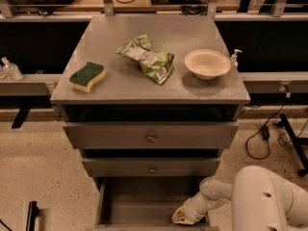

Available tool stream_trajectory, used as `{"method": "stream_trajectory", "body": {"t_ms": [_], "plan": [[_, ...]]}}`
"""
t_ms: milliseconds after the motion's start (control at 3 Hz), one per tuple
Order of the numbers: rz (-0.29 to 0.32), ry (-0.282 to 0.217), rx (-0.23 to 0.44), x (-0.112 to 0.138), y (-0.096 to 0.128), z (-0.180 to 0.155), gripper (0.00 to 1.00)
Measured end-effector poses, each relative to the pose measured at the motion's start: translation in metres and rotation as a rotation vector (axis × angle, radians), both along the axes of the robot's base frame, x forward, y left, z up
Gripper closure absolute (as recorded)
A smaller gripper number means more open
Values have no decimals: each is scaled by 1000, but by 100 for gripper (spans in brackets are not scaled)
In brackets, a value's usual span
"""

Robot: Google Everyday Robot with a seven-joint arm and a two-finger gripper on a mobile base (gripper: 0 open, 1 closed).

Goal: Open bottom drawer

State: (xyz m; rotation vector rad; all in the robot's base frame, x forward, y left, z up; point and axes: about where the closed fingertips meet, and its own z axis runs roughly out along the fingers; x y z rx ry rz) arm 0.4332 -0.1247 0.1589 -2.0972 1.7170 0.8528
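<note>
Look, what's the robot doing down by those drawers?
The robot is opening the bottom drawer of a grey cabinet. Its arm reaches down low, and the pincer sits at the drawer's front right corner. The drawer is already pulled well out, and what shows of its inside is plain grey. On top of the cabinet lie a sponge, a green bag and a bowl, and nothing is touching them.
</note>
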Motion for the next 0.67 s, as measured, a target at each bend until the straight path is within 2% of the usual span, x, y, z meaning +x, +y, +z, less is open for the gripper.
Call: {"method": "stream_trajectory", "body": {"t_ms": [667], "plan": [[0, 0, 0, 0, 0, 0, 36]]}}
